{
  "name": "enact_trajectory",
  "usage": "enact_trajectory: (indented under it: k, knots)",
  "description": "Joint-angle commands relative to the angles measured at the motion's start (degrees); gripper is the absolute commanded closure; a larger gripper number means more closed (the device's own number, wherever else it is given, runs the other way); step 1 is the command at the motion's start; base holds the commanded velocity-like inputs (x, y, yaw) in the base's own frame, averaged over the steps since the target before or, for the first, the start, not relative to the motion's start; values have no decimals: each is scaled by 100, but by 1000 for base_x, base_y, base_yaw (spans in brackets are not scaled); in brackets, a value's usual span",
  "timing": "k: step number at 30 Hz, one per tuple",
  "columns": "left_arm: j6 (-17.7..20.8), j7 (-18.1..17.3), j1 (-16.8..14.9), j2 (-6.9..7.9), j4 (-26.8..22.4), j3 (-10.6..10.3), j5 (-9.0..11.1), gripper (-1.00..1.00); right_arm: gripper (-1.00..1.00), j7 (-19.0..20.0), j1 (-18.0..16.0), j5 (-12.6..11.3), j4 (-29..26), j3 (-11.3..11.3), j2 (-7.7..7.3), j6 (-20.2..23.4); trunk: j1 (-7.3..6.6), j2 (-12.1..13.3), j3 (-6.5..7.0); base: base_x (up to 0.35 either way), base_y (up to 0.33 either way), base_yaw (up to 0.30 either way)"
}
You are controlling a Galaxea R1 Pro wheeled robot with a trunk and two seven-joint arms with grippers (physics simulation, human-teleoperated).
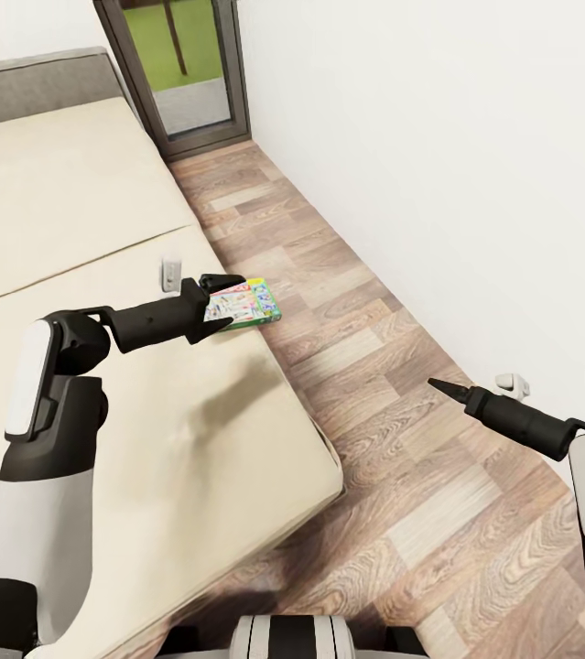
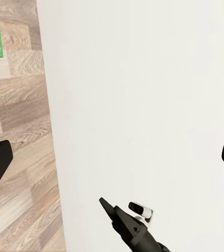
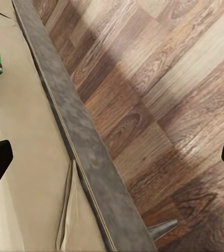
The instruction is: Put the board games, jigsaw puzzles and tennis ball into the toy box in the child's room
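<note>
Nearby, bed (image 1: 100, 275), wood floor (image 1: 374, 384), white wall (image 1: 438, 165) surround the board game (image 1: 248, 305).

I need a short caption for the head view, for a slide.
Left gripper reaching a green-edged board game at the bed edge.

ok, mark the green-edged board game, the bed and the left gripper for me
board game (image 1: 254, 304), head view, its printed top face.
bed (image 1: 81, 229), head view, bare cream mattress top.
left gripper (image 1: 228, 302), head view, midway between its fingertips, over the game.
</note>
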Motion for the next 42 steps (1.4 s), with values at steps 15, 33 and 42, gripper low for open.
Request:
enact_trajectory:
  k: [15, 33, 42]
  knots:
    - [-17, 147, 11, 4, -7, -32, 3, -100, -100, 56, 6, 34, -7, -17, -4, 27, 0, -3, 23, 0, 0, 0]
    - [-18, 168, 49, 34, -7, -110, -60, -100, -100, 58, 13, 30, -25, -19, -5, 28, 0, -3, 27, 0, -74, 46]
    - [-25, 174, 49, 42, 0, -128, -73, -100, -100, 58, 13, 30, -27, -20, -5, 27, 0, -3, 27, 0, -249, 203]
